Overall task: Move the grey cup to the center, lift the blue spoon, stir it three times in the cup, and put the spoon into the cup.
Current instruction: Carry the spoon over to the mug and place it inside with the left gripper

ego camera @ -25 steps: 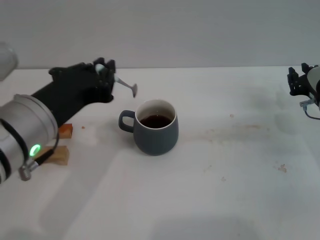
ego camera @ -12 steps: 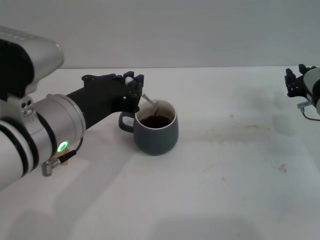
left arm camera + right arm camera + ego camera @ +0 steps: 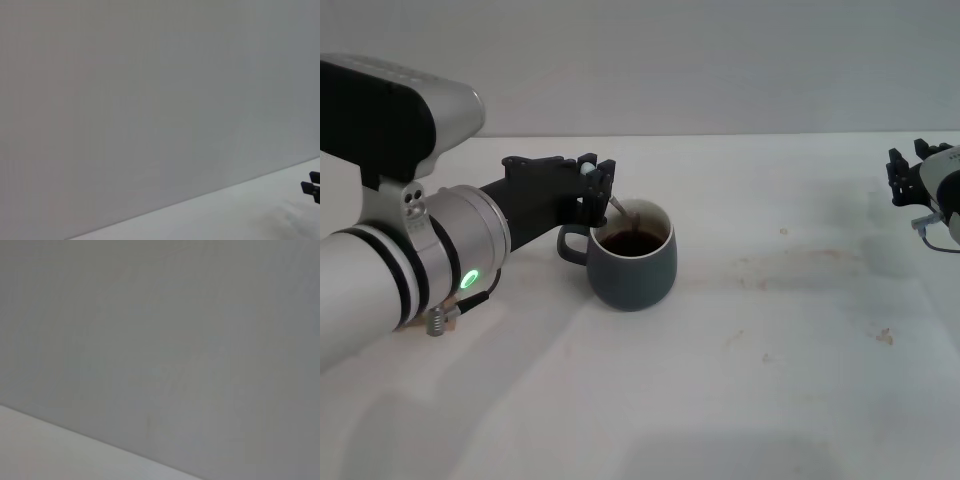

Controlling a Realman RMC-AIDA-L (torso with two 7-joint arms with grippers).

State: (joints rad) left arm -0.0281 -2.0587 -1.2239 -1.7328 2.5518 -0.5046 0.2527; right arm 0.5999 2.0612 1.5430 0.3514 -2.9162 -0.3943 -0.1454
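Note:
The grey cup (image 3: pixel 633 262) stands near the table's middle, handle toward my left arm, with dark brown liquid inside. My left gripper (image 3: pixel 594 181) is just above and beside the cup's rim on the handle side, shut on the blue spoon (image 3: pixel 617 207). The spoon slants down over the rim and its bowl end dips into the liquid. My right gripper (image 3: pixel 904 176) is parked at the far right edge of the head view, away from the cup. The left wrist view shows only the wall, table edge and a dark bit of the other gripper (image 3: pixel 313 185).
The white table (image 3: pixel 770 350) has faint brown stains (image 3: pixel 790 262) right of the cup. My left arm (image 3: pixel 410 265) covers the table's left side and hides what lies there. A grey wall runs behind.
My left gripper carried the spoon from the left of the cup to over its rim, and the spoon's bowl has gone down into the liquid. The right arm drifted slightly left.

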